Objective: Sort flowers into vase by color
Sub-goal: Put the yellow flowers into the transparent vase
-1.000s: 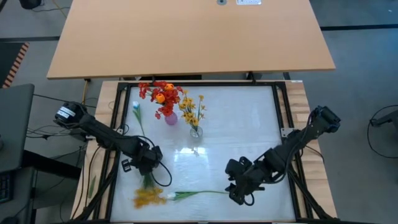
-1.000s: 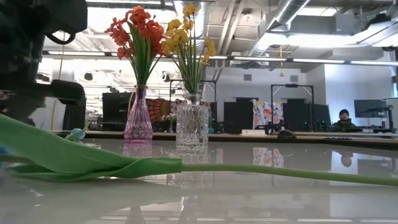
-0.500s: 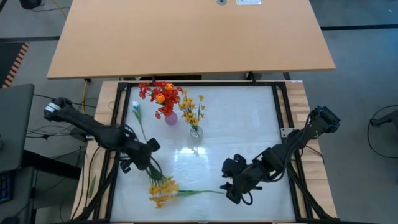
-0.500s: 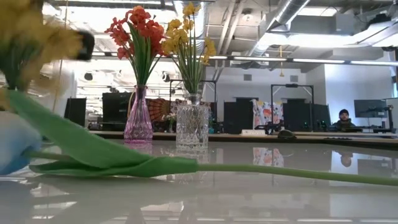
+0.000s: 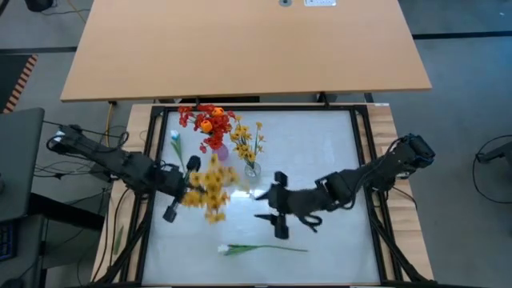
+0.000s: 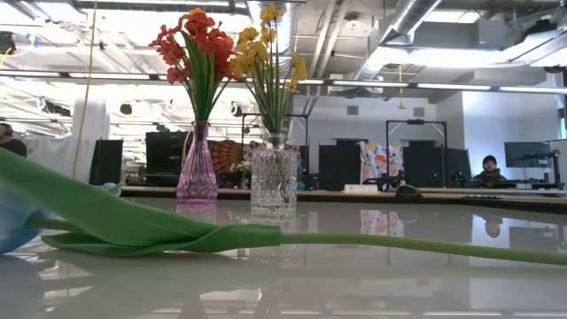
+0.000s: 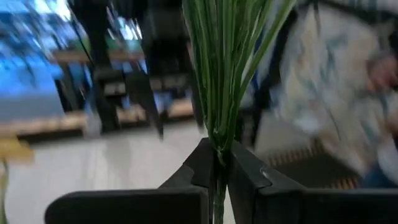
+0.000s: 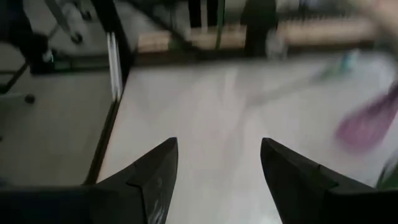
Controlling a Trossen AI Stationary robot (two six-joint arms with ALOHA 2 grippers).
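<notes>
— Where is the yellow bunch point(image 5: 210, 189) to be found?

— It is held clear of the white tabletop point(image 5: 320, 152) by the left gripper point(image 5: 186, 183), left of centre in the high view. In the left wrist view the green stems point(image 7: 224, 68) are seen pinched between the two dark fingers point(image 7: 199, 165), which are closed tight on them just below where the stems fan out.

— And the flowers already placed?

— Red and orange blossoms point(image 5: 206, 120) are stood in a pink glass vase point(image 6: 197, 168); yellow blossoms point(image 5: 248, 138) are stood in a clear cut-glass vase point(image 6: 274, 177) just beside it, both toward the far edge. A pale-headed flower point(image 5: 175, 146) is laid on the tabletop left of the pink vase.

— What is left lying near the front?

— One white tulip point(image 5: 260, 249) on a long green stem, flat on the surface — its leaf and stem are stretched across the low view point(image 6: 266, 237).

— How is the right gripper point(image 5: 276, 216) set?

— It is extended toward the table's middle, near the clear vase. Its fingers point(image 8: 155, 168) are spread wide, and nothing is held between them.
</notes>
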